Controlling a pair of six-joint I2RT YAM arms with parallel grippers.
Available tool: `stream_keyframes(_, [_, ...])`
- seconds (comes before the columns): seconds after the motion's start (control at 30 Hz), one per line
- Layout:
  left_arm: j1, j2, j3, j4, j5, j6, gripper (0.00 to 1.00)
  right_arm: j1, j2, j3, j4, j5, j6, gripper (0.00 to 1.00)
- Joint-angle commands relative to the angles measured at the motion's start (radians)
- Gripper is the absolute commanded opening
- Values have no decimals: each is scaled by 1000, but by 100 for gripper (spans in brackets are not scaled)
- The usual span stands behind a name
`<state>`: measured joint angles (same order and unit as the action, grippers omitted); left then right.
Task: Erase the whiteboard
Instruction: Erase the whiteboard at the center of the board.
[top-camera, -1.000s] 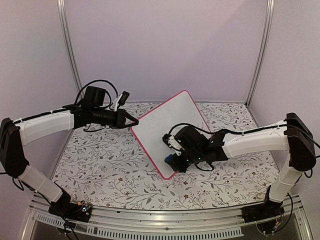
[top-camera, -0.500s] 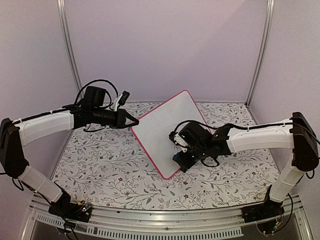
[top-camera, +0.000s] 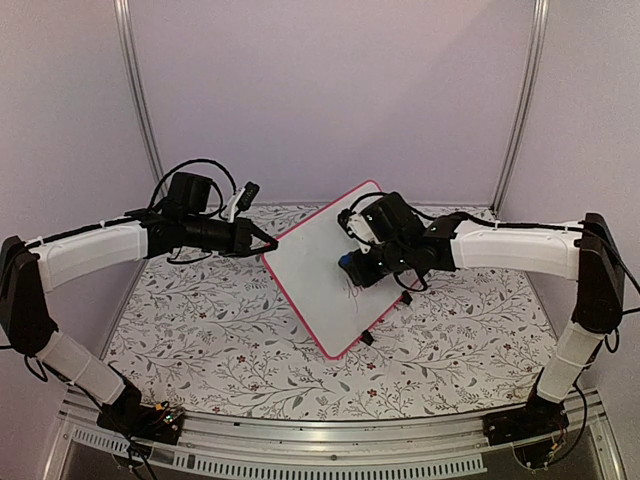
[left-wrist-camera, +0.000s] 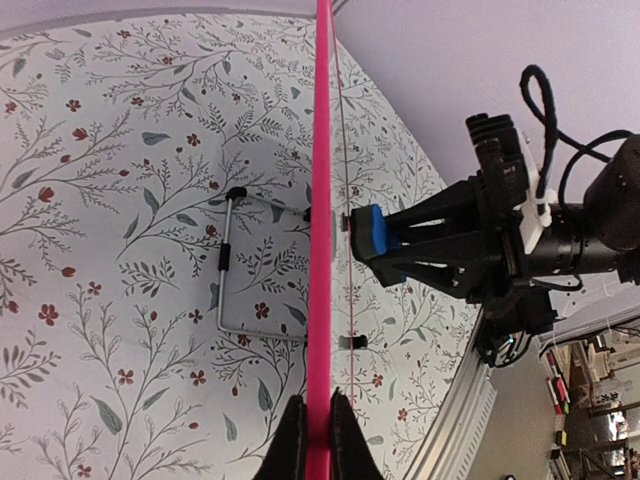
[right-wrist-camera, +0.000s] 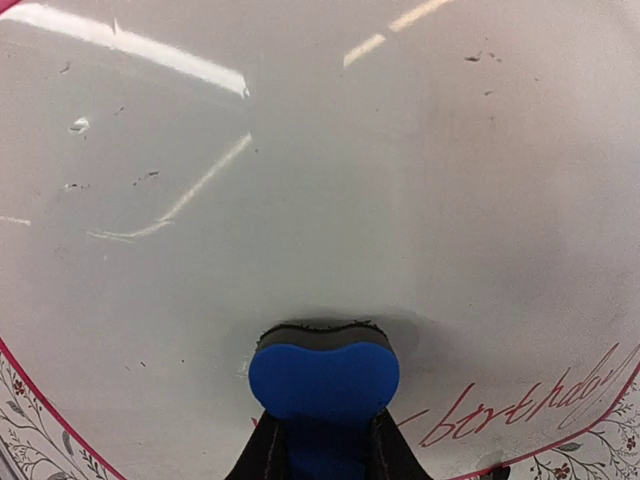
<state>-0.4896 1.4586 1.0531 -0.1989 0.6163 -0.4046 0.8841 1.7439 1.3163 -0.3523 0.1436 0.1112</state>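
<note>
Whiteboard with a pink-red frame stands at the middle of the flower-patterned table, tipped up on edge. From above it shows as a diamond: one corner points to the far wall and one to the near edge, with the white face turned right. Whether it rests on the table or hangs just above it cannot be told, and its long axis is not clear here. The left arm reaches in level from the left, and the left gripper is clamped on the frame's left corner. The right arm stretches across from the right, its right gripper closed around a blue eraser that is set against the far half of the face.

From the left wrist, the whiteboard is seen edge-on as a pink line running straight away from the left gripper, which pinches the frame. A wire stand lies behind it on the left. The eraser touches the face on the right.

From the right wrist, the whiteboard fills the view, with faint smudges. The eraser presses flat on it, gripped by the right gripper. Red cursive writing at lower right seems to read "birthday".
</note>
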Motion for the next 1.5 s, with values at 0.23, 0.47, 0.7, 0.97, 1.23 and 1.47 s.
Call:
stream_keyframes(0.23, [-16,-14,1,13,27,31,0,5,12,-69,33,-106,20,0])
stream_keyframes(0.47, [-16,-17,1,13,30,31,0,43,15,-139,8,-100,52,0])
stream_keyframes(0.7, [-15,-20,-1,16,32,29,0,69,-5,-199,-22,-92,87,0])
stream_keyframes(0.97, [-15,-17,-1,15,33,29,0,71,-45,-235,-59,-129,116,0])
stream_keyframes(1.23, [-15,-11,-1,17,36,27,0,69,-94,-142,-107,-79,84,0])
stream_keyframes(1.47, [-16,-12,-2,17,32,27,0,40,-80,38,-145,-21,5,0])
